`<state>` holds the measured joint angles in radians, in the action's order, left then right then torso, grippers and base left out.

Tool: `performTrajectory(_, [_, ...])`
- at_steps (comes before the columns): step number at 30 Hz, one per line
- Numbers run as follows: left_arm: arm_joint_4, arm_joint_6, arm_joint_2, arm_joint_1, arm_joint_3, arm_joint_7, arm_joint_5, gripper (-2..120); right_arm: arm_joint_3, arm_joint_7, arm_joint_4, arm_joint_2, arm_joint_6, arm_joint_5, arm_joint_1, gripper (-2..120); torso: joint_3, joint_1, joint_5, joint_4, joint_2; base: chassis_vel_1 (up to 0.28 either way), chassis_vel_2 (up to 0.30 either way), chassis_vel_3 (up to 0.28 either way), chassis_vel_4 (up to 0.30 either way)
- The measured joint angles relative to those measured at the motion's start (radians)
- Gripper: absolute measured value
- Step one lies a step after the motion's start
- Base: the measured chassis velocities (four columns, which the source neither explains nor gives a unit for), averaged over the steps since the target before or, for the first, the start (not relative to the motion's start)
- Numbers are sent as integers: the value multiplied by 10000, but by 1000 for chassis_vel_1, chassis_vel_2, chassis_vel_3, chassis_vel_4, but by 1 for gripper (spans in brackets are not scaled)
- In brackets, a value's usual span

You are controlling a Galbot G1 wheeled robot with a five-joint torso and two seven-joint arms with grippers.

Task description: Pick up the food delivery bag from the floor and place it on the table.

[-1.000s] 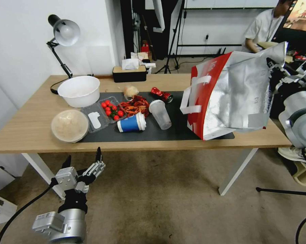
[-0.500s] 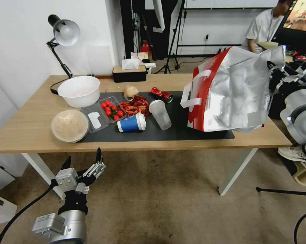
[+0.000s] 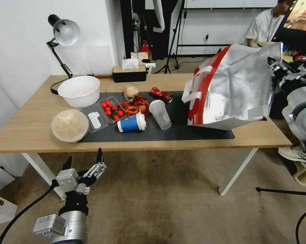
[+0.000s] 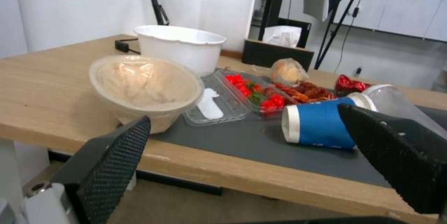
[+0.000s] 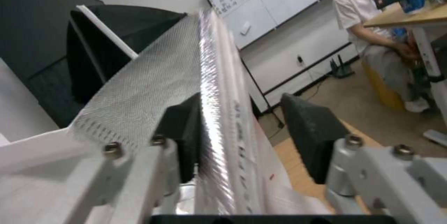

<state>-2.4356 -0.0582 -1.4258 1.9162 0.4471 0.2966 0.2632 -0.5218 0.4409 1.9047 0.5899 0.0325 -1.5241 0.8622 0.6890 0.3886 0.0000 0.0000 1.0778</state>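
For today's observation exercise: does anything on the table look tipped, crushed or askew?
Yes. The blue cup and clear cup lie on their sides, the red can is crushed, and the food delivery bag leans tilted on the table.

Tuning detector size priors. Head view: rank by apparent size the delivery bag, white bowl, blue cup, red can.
1. food delivery bag, by far the largest
2. white bowl
3. blue cup, lying on its side
4. red can, crushed, smallest

The can lies farther from the camera than the cup, so that gap is partly distance.
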Motion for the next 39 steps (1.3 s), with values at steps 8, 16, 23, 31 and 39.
performTrajectory(8, [6,28,33,-35,-17,4,5,100,-19,-485,82,-43,-48,382,210,77,0,0,1,-1,0,0,0,0,0])
performTrajectory(16, [0,30,66,-55,4,24,29,100,-95,-918,299,-51,57,741,581,99,0,0,1,-1,0,0,0,0,0])
performTrajectory(23, [-70,118,90,-103,48,13,88,100,-229,-1105,535,-52,119,950,879,100,-1,-1,-1,0,0,0,0,0,0])
performTrajectory(31, [-232,480,174,-257,214,32,324,100,-564,-2072,939,-32,102,2267,1709,100,0,-1,0,-1,0,0,0,0,0])
performTrajectory(39, [-192,544,281,-457,427,-403,312,100,-1747,-3574,1762,26,-577,4983,4267,100,-2,-1,0,-5,0,0,0,0,0])
